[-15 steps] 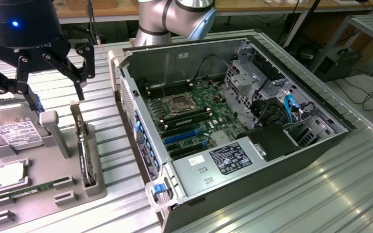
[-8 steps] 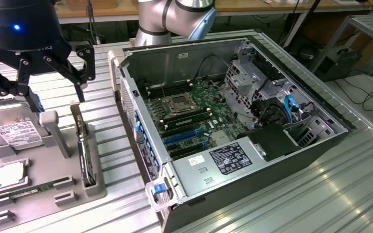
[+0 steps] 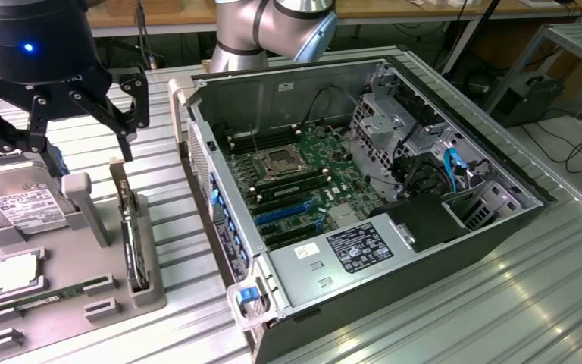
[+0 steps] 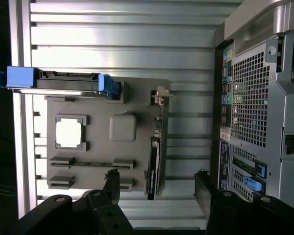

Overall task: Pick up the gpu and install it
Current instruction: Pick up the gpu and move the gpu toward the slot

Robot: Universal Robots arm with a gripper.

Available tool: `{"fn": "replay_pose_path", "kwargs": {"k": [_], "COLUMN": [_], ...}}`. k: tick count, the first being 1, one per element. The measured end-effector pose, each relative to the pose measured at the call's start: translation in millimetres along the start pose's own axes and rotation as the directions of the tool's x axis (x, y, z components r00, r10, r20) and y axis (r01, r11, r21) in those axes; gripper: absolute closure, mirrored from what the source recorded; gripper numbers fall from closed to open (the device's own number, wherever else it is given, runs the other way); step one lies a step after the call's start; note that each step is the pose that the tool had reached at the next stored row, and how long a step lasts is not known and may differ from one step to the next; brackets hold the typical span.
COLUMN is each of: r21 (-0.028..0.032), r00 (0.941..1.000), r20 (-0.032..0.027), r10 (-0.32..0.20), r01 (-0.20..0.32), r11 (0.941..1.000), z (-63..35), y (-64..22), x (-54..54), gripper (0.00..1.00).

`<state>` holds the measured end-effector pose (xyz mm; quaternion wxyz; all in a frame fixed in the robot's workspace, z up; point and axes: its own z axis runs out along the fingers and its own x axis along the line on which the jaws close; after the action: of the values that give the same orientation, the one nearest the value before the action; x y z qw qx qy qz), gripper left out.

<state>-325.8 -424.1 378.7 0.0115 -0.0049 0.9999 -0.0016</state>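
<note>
Black gpu [image 3: 129, 231] stood on edge in grey holder [image 3: 79, 262] on counter [image 3: 473, 318], long axis 12-to-6 in exterior view. Pincer [image 3: 89, 155] spread wide and empty, hovering above; gpu at its 5 o'clock.

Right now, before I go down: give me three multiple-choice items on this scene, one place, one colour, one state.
1. Where is the gpu? A in the computer case; B on edge in the grey holder; C on the bare table.
2. The rails on the hard drive are: A blue; B red; C green.
3. The end effector is: A shut on the gpu; B shut, empty; C open.
B: it stands in a holder slot. A: blue ends flank the drive. C: its jaws stand wide apart above the holder.
</note>
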Motion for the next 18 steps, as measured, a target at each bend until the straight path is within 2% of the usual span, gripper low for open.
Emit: {"fn": "replay_pose_path", "kwargs": {"k": [18], "r21": [0.0], "r00": [1.0], "r20": [-0.0001], "r10": [0.0], "r01": [0.0], "r11": [1.0], "z": [9.2], "y": [0.1], "x": [0.2], "gripper": [0.28]}}
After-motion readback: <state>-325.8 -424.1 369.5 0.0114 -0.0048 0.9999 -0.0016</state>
